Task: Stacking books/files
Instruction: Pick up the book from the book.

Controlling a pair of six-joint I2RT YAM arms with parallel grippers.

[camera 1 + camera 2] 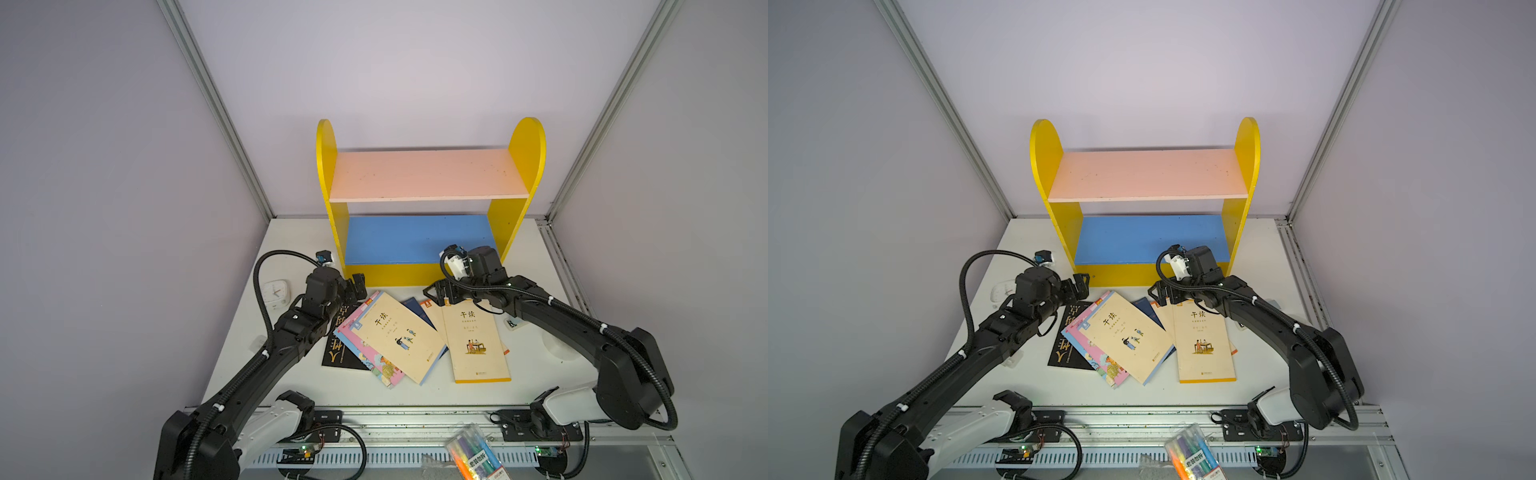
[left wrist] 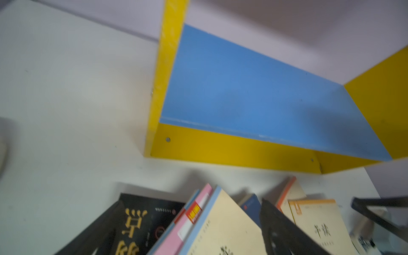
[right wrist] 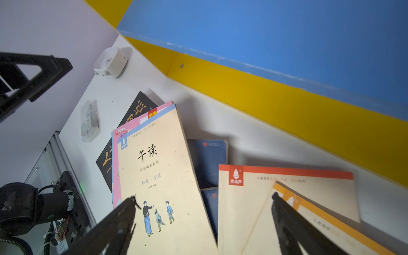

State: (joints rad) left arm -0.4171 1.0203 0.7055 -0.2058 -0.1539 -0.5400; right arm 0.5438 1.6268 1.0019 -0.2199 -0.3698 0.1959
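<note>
Books sprawl flat in a loose overlapping fan on the white table (image 1: pixel 419 395), just in front of the yellow shelf unit (image 1: pixel 513 228) with its blue lower board (image 1: pixel 415 239) and pink upper board (image 1: pixel 424 174). Toward the left arm's side a black book with gold lettering (image 1: pixel 337 351) sits at the bottom. Pink cartoon covers (image 1: pixel 376 365) overlap it, and a cream book with a blue edge (image 1: pixel 401 336) lies tilted on top of those. A navy book (image 1: pixel 415 308) peeks out between that cluster and a second one, where a cream book with a yellow edge (image 1: pixel 478 345) covers an orange-edged cream book (image 3: pixel 247 198). The left gripper (image 1: pixel 356 287) hovers above the far corner of the black book, close to the shelf's front base, its fingers (image 2: pixel 273 220) spread wide and clamping nothing. The right gripper (image 3: pixel 204 197) hangs over the far ends of the navy and orange-edged books, jaws likewise wide apart and empty. A small white clock (image 1: pixel 274 293) stands on the table beyond the left arm, apart from the books.
</note>
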